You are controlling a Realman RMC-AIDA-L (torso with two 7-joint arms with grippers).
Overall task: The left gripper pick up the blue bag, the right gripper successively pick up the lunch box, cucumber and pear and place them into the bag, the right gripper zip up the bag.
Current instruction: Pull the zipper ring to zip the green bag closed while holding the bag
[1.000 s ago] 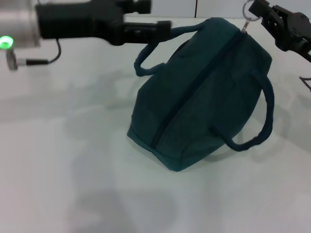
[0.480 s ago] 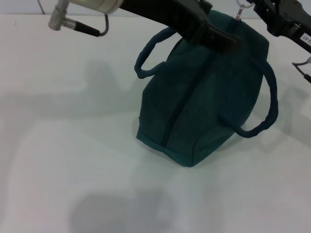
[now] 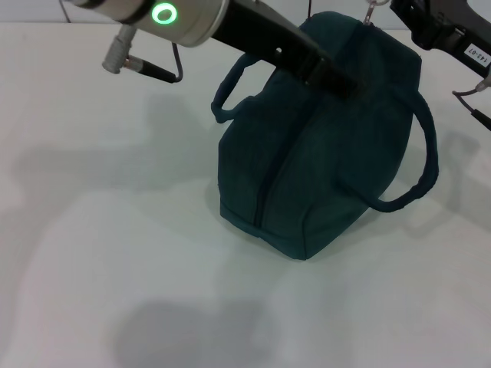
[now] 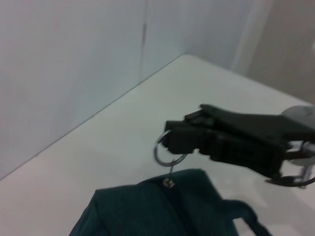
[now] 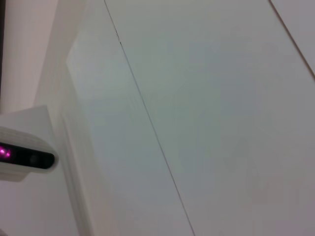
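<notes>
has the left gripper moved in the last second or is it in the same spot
Yes. The left gripper was beside the bag's far left handle; it has swung right, over the bag's top.

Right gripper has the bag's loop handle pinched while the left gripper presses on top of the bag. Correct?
Not the handle. The left wrist view shows the right gripper pinching the zipper's ring pull at the end of the blue bag. The loop handle hangs free in the head view. The left gripper is on the bag's top, as stated.
</notes>
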